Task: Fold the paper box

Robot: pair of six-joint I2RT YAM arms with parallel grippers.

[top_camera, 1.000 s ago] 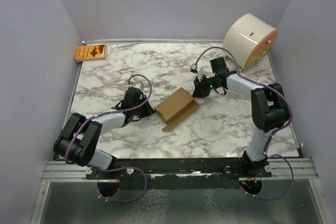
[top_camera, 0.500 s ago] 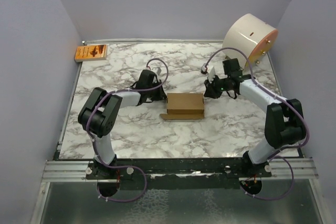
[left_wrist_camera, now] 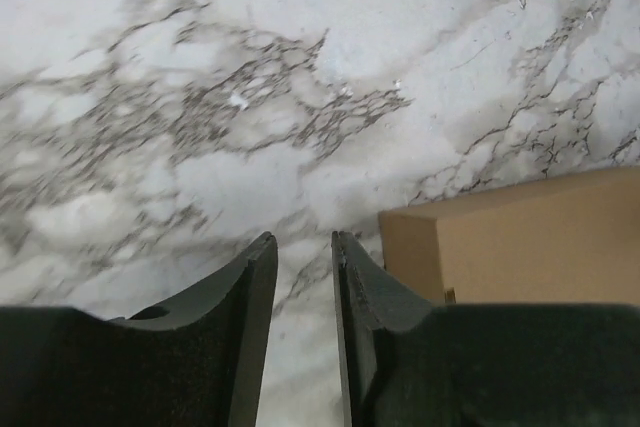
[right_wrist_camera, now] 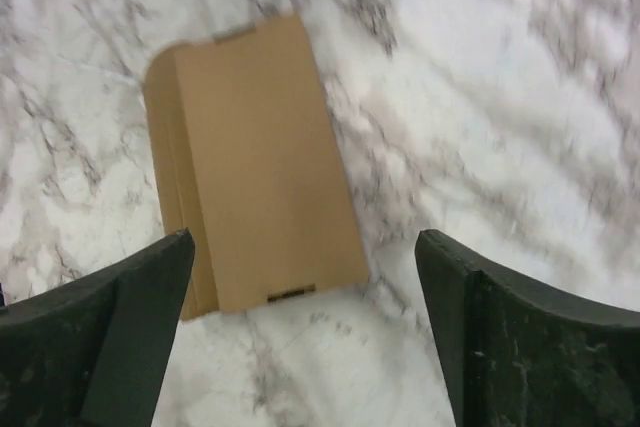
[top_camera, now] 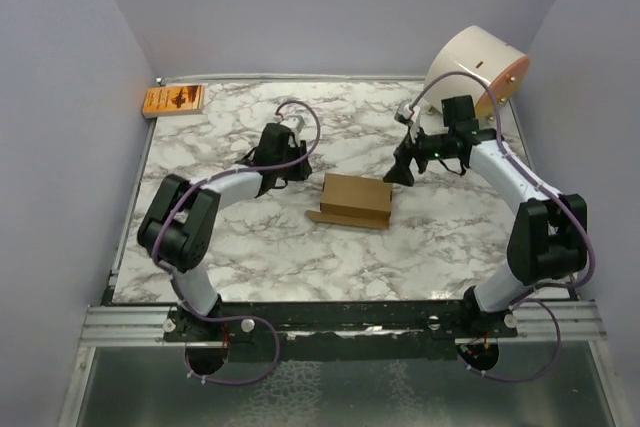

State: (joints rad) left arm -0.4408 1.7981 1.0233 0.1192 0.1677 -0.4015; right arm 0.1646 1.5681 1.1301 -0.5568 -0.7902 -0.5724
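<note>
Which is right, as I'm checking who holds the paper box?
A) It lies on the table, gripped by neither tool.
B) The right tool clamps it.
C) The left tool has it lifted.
A: the paper box lies on the table, beside the left tool with its narrow gap empty, and clear of the fingers of the wide-open right tool.
</note>
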